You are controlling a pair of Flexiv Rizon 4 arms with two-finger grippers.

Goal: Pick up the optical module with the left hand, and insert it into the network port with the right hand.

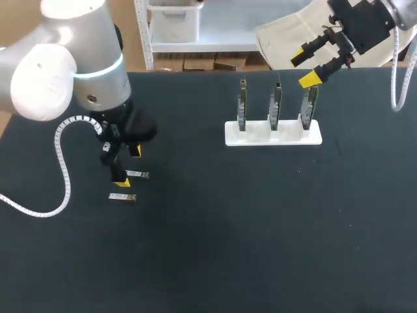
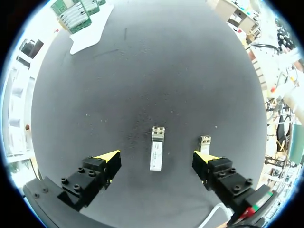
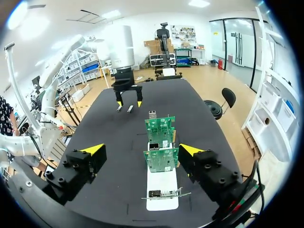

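Picking up comes first: left gripper point(image 2: 156, 160) hovers, fingers wide, astride one optical module point(image 2: 156, 153), seemingly not touching; it must lower and close. Right gripper point(image 1: 304, 67) hangs far right, fingers wide.

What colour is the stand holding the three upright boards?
The stand is white, clearest in the head view.

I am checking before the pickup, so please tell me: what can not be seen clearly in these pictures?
- Head view: the left jaws are seen from above, so their height over the modules is unclear.
- Head view: the boards stand edge-on; their ports are too small to see.
- Left wrist view: the second module's near end is hidden behind one jaw.
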